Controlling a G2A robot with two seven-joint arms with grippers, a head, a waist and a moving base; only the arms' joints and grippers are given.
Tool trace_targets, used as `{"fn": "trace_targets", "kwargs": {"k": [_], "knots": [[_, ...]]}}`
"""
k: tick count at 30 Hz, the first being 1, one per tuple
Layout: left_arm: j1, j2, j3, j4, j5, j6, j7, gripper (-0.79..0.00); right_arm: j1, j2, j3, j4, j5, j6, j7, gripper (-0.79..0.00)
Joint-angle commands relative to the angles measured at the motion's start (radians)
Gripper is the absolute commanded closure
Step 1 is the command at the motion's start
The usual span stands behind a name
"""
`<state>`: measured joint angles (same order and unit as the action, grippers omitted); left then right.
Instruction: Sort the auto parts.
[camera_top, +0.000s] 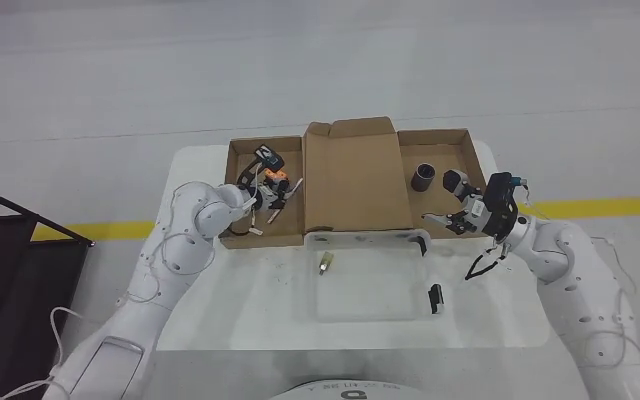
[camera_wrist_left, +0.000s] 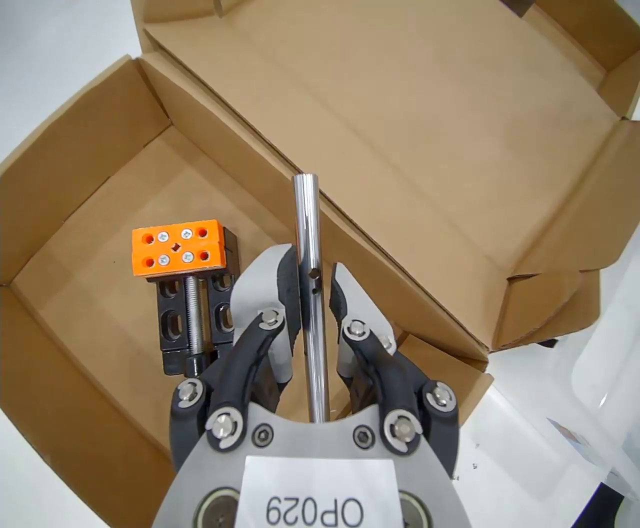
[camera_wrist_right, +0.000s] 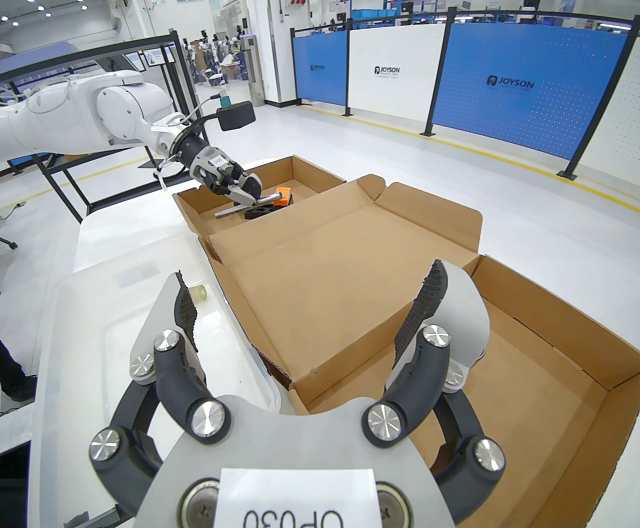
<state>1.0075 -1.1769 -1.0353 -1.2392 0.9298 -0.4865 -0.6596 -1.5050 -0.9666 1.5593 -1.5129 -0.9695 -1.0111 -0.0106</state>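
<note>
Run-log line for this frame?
left gripper partly open around metal rod, over cardboard box | right gripper open | orange vise in that box

The whole setup sits on a white table (camera_top: 260, 300) with rounded corners, on a pale grey shop floor (camera_top: 300, 60). A yellow line (camera_top: 105, 230) is painted across that floor and shows on both sides of the table. Off the table's left side there's a black metal frame (camera_wrist_right: 100, 52), and further back a row of partition panels on black posts, blue panels (camera_wrist_right: 530, 85) with a white panel (camera_wrist_right: 395, 75) between them. A curved yellow stripe (camera_wrist_right: 500, 150) runs along the floor in front of the panels, and way back the hall has small ceiling lights (camera_wrist_right: 40, 7) and more gear too small to make out.
</note>
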Motion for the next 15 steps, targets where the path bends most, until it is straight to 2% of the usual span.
{"fn": "trace_targets", "kwargs": {"k": [1, 8, 15], "knots": [[0.002, 0.0, -0.003, 0.004, -0.013, -0.002, 0.0, -0.785, 0.0, 0.0, 0.0, 0.0, 0.0, 0.0, 0.0, -0.785], [0.04, 0.01, -0.021, -0.067, -0.065, -0.053, -0.027, -0.785, 0.0, 0.0, 0.0, 0.0, 0.0, 0.0, 0.0, -0.785], [0.04, 0.01, -0.021, -0.067, -0.065, -0.053, -0.027, -0.785, 0.0, 0.0, 0.0, 0.0, 0.0, 0.0, 0.0, -0.785]]}}
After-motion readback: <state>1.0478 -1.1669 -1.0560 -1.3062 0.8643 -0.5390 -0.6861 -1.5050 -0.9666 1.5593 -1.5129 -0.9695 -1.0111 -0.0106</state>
